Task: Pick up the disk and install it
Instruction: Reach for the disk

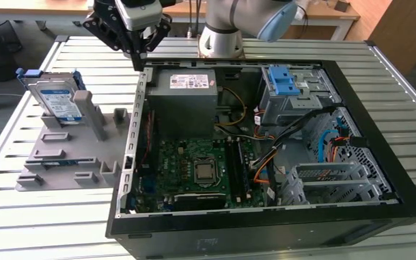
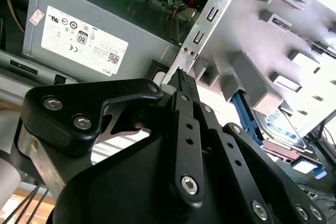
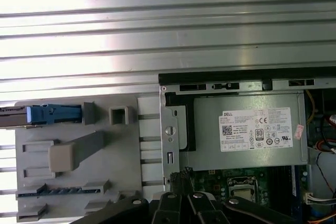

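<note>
The disk (image 1: 58, 101), a silver drive with a white-and-blue label and blue rails, stands upright in a slot at the far end of the grey holder (image 1: 67, 160), on the exterior view's left of the open computer case (image 1: 367, 162). In the first wrist view the disk (image 3: 51, 114) shows edge-on by its blue rail, and in the second wrist view part of the disk (image 2: 283, 132) shows beyond the holder. My gripper (image 1: 137, 60) hangs above the case's far corner, between disk and power supply, apart from both. Its black fingers (image 2: 184, 85) are shut together with nothing between them.
The grey power-supply box (image 1: 186, 100) with a white sticker fills the case's far corner. A metal drive cage with blue latch tabs (image 1: 289, 81) sits further to the exterior view's right, with cables and the motherboard (image 1: 197, 170) below. The slatted metal table (image 1: 41, 216) carries everything.
</note>
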`<state>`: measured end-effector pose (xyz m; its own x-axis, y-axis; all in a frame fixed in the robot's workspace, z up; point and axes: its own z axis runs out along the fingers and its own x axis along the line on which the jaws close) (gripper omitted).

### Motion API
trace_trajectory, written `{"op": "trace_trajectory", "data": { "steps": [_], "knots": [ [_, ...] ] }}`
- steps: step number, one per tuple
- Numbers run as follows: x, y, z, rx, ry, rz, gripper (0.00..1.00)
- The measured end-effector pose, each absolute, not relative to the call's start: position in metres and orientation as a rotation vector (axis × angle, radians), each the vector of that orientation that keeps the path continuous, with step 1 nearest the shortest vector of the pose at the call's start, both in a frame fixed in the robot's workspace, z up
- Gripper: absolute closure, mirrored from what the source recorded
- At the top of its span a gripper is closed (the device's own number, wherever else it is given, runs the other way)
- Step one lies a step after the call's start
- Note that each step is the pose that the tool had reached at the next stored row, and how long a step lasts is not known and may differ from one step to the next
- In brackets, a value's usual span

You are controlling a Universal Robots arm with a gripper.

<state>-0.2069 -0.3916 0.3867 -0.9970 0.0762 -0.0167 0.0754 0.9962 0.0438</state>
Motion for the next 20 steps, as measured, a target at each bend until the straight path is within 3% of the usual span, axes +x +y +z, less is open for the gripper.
{"op": "trace_trajectory", "data": {
  "steps": [20],
  "knots": [
    [-0.222, -0.384, 0.386, 0.023, 3.125, 0.068, 0.89]
  ]
}}
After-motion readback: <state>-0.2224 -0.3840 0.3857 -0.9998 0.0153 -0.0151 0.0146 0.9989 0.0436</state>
